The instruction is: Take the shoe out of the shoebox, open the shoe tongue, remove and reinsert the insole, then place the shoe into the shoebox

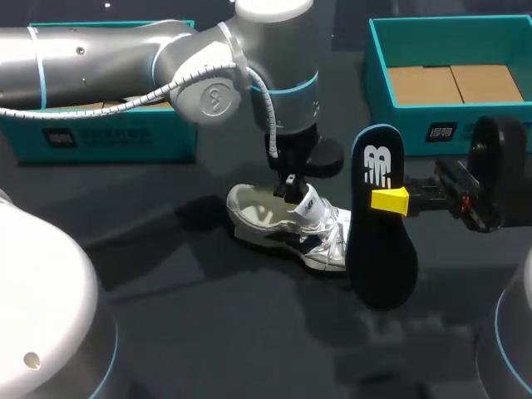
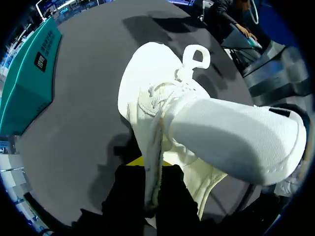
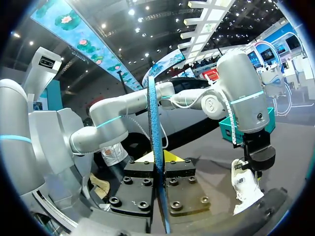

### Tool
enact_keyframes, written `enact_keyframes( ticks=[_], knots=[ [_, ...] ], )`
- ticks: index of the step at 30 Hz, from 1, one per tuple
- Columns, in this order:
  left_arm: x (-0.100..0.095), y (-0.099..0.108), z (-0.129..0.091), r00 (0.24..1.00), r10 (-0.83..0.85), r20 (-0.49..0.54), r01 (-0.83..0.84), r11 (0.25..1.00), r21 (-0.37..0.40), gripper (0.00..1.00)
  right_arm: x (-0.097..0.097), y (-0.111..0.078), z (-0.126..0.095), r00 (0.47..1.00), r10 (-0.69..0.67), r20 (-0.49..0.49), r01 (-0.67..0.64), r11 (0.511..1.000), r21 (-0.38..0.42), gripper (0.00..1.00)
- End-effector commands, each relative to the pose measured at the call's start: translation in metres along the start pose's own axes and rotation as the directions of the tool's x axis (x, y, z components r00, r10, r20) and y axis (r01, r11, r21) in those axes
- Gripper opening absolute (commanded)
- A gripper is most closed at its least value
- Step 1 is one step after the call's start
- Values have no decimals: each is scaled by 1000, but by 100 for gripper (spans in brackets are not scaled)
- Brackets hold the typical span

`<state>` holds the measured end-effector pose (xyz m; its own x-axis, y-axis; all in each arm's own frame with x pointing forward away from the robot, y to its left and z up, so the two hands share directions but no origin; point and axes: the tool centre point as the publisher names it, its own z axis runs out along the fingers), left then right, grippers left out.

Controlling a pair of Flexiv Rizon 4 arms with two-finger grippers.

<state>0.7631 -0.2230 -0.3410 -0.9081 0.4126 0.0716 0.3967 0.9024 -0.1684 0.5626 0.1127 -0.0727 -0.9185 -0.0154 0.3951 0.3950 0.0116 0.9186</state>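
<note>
A white shoe lies on its sole in the middle of the dark table, toe toward my right arm. My left gripper comes down on it from above. In the left wrist view that gripper is shut on the thin edge of the shoe's upper, beside the raised white tongue. To the shoe's right, my right gripper is shut on the dark insole, held upright above the table. From the right wrist the insole shows edge-on between the fingers of the right gripper, with the shoe beyond.
An open teal shoebox with a cardboard floor stands at the back right. A second teal box sits at the back left under my left arm.
</note>
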Motion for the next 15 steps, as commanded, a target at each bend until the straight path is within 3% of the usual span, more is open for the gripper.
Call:
enact_keyframes(
  ticks=[1,11,15],
  knots=[
    [7,6,-12,1000,8,8,-8,1000,8,0,7,-2,-1,1000,0,14,1,1000,-2,0],
    [7,6,-12,1000,8,8,-8,1000,8,0,7,-2,-1,1000,0,14,1,1000,-2,0],
    [14,5,-27,970,241,37,-240,970,-29,0,7,-2,-1,1000,0,14,1,1000,-2,0]
  ],
)
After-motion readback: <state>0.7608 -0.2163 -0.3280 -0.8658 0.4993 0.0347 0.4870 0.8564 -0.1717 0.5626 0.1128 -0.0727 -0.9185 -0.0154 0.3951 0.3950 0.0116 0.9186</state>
